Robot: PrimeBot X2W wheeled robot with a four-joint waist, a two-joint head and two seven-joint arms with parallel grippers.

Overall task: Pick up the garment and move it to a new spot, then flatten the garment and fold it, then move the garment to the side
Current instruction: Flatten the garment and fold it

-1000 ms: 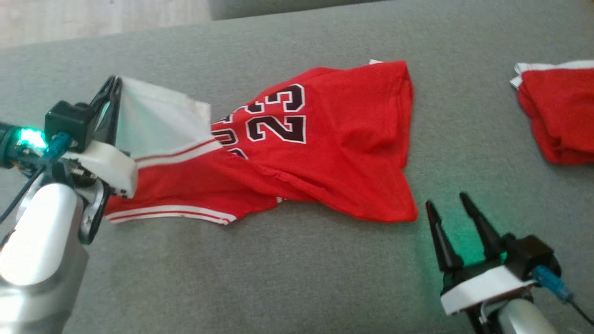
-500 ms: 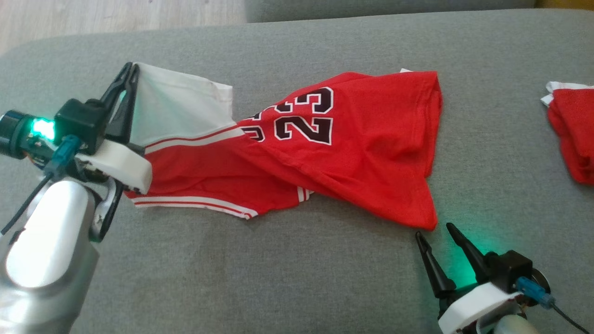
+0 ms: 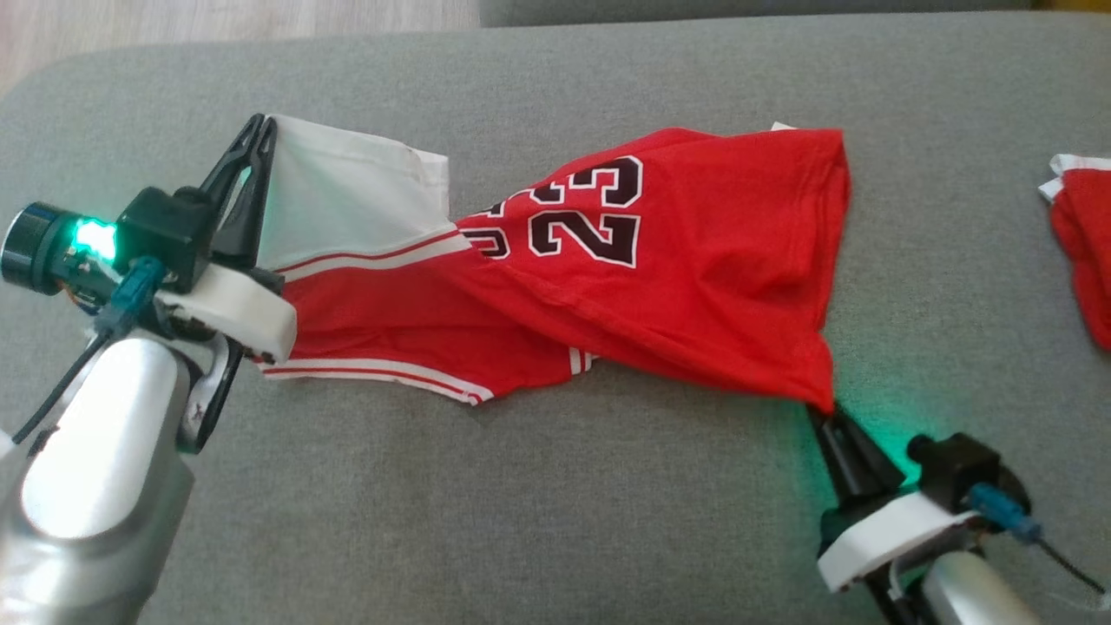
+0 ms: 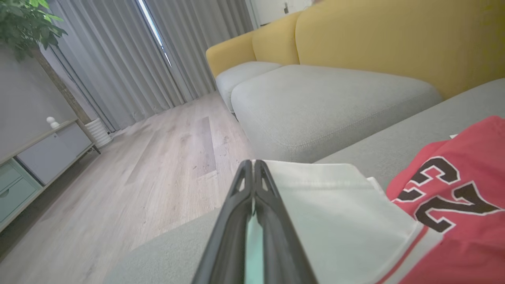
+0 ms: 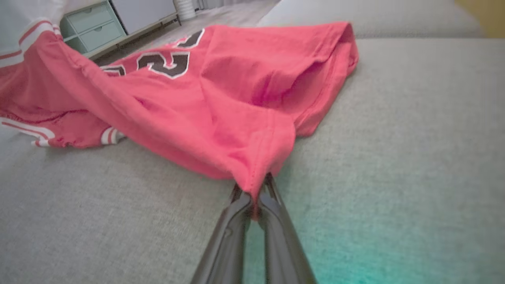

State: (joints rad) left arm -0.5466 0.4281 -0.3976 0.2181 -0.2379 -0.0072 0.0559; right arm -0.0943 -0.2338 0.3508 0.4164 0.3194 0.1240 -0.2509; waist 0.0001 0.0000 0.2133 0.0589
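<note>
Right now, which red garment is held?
The number 23 jersey, pinched by left tool and right tool; the red garment far right lies free.

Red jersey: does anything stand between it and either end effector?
Nothing visible does. The left end effector pinches a white corner of the red jersey, the right end effector its lower red corner.

Left pincer clamped, right pincer apparently pinched closed

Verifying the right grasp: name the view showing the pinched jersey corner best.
Right wrist view: the jersey corner sits close up in the shut right gripper. Head view shows it small; left wrist view, the jersey's other end.
</note>
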